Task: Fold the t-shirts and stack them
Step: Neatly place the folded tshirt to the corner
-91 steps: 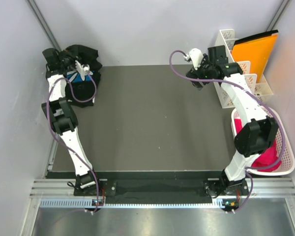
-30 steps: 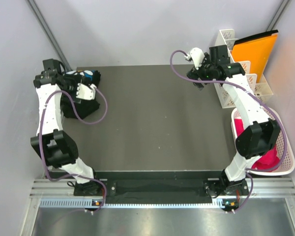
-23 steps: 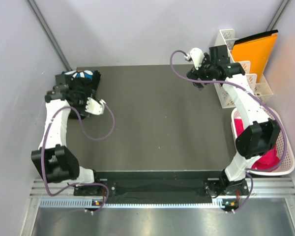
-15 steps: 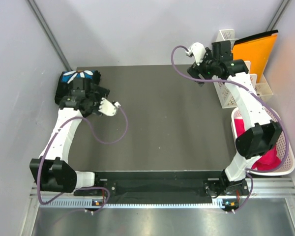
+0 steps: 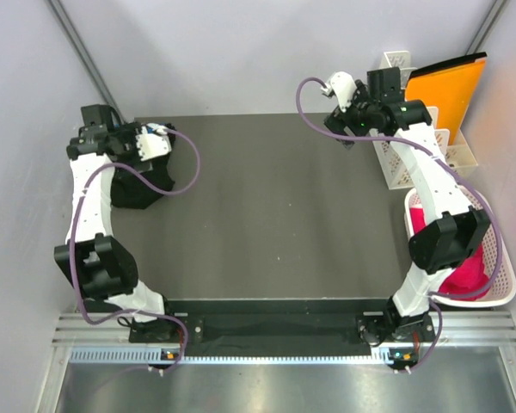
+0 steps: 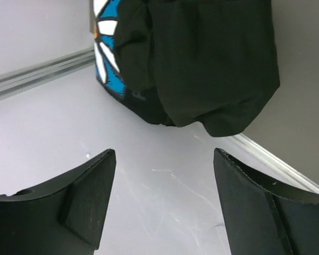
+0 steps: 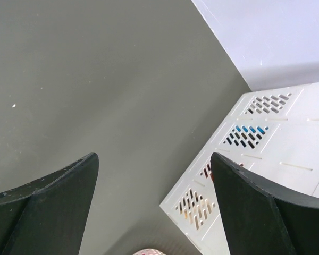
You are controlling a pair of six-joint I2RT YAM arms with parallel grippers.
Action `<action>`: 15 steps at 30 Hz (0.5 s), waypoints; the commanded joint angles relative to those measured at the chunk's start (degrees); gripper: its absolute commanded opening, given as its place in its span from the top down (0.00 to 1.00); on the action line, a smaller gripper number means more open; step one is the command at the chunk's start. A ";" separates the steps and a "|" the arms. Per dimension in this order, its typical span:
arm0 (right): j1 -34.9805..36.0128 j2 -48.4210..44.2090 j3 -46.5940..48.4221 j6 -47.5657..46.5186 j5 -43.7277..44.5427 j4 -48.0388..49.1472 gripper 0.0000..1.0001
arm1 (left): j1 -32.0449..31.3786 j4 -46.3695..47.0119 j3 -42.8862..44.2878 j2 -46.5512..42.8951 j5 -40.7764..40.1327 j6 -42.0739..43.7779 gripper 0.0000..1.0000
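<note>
The t-shirts (image 5: 140,188) lie as a black bundle at the far left corner of the dark mat (image 5: 275,206), partly under my left arm. In the left wrist view the t-shirts (image 6: 202,64) hang over the table's edge rail, and a blue print with white petals (image 6: 103,53) shows on one fold. My left gripper (image 5: 99,129) hovers beside the bundle, facing the left wall. It (image 6: 164,159) is open with only bare wall between its fingers. My right gripper (image 5: 354,129) is open and empty (image 7: 154,159) above the mat's far right corner.
A white perforated rack (image 5: 413,129) holding an orange folder (image 5: 447,90) stands at the back right; the rack (image 7: 266,159) is close to my right fingers. A white basket (image 5: 499,258) with pink cloth sits at the right edge. Grey walls close in on the left and the back.
My left arm swung out over the mat beside the bundle, then back to the far left corner by the wall, and its gripper opened. The right gripper shifted slightly.
</note>
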 commanded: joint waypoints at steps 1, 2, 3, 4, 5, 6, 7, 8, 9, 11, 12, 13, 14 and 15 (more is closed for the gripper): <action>0.77 -0.93 2.32 -0.50 1.51 -0.42 0.13 | 1.23 -4.76 5.34 0.47 10.44 0.25 0.21; 0.77 -1.02 2.05 -0.76 1.86 -0.43 0.13 | 1.93 -5.10 4.73 0.03 11.50 0.85 0.20; 0.94 -1.36 1.70 -1.02 2.56 -0.43 0.13 | 3.85 -5.79 4.11 -0.67 14.21 3.56 0.20; 0.94 -1.54 1.00 -1.20 2.91 -0.34 0.13 | 5.35 -5.98 3.41 -1.55 15.28 5.41 0.19; 1.03 -1.63 0.82 -1.55 3.35 -0.42 0.12 | 6.67 -6.33 1.66 -1.91 15.72 7.34 0.19; 0.95 -1.63 0.38 -1.73 3.88 -0.51 0.12 | 9.91 -6.50 1.04 -2.00 15.99 10.93 0.19; 0.94 -1.63 0.20 -1.90 4.06 -0.95 0.12 | 11.77 -6.94 0.68 -1.65 16.08 12.97 0.19; 1.03 -1.72 0.12 -2.60 4.06 -1.30 0.12 | 13.79 -8.42 1.20 -1.12 16.51 14.82 0.19; 1.03 -1.55 -0.15 -2.95 4.41 -1.74 0.12 | 17.90 -9.66 2.08 0.88 16.87 18.84 0.19; 1.29 -1.02 0.11 -4.01 4.85 -3.14 0.12 | 21.87 -14.12 6.45 3.96 16.79 24.38 0.19; 1.47 -0.67 0.64 -4.53 5.29 -3.76 0.12 | 25.11 -15.72 8.48 7.37 16.61 25.81 0.20; 1.47 -0.32 0.82 -4.89 5.73 -4.29 0.12 | 26.71 -17.30 10.68 9.32 16.17 27.47 0.20; 1.65 0.03 1.17 -5.50 6.34 -4.47 0.12 | 28.12 -18.62 15.14 11.25 16.43 29.93 0.20; 1.82 0.82 1.95 -5.68 7.30 -4.64 0.12 | 30.83 -21.24 17.27 14.58 16.69 31.26 0.20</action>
